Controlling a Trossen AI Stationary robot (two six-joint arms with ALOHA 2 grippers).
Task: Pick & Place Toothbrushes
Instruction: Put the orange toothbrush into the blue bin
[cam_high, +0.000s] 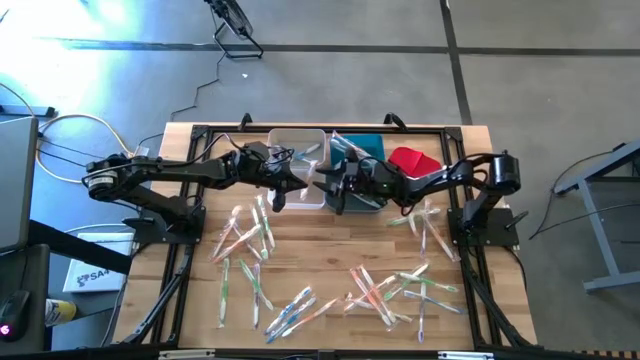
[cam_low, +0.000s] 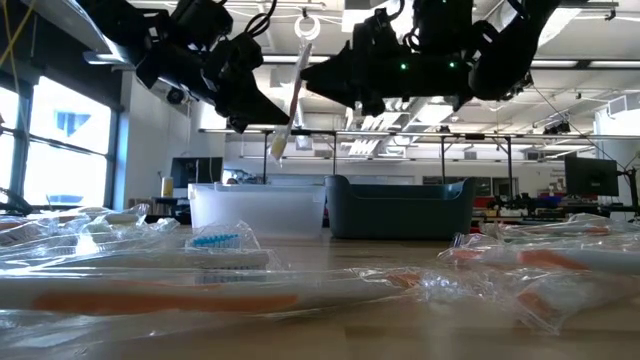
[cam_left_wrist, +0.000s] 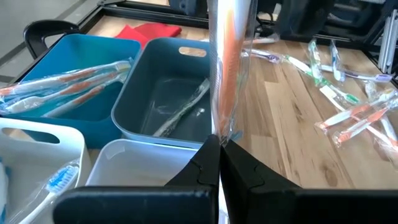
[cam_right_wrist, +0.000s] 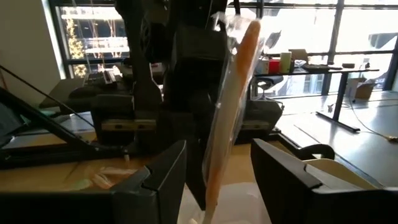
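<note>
My left gripper (cam_left_wrist: 219, 152) is shut on an orange-handled toothbrush (cam_left_wrist: 229, 56) in a clear wrapper, lifted above the bins near the table's far middle. In the low view this toothbrush (cam_low: 293, 85) stands tilted between the two arms. My right gripper (cam_right_wrist: 214, 180) is open, and its fingers point at the toothbrush (cam_right_wrist: 233, 99) without touching it. In the high view the left gripper (cam_high: 281, 194) and the right gripper (cam_high: 331, 190) face each other. Many wrapped toothbrushes (cam_high: 250, 240) lie loose on the wooden table, with more of them (cam_high: 390, 285) to the right. My left gripper pinches the wrapped toothbrush by its lower end (cam_left_wrist: 221, 132) between the two shut fingers. The fingers come slanting down from the table's left. The toothbrush rises from the hold, tilted, lifted clear of the table and bins.
A white bin (cam_high: 298, 148) and a teal bin (cam_high: 366, 148) stand at the far edge. A grey-blue bin (cam_left_wrist: 163, 93) holds one wrapped brush, and a blue bin (cam_left_wrist: 59, 74) holds orange ones. A red cloth (cam_high: 413, 160) lies to the right. Black frame rails line the table's sides.
</note>
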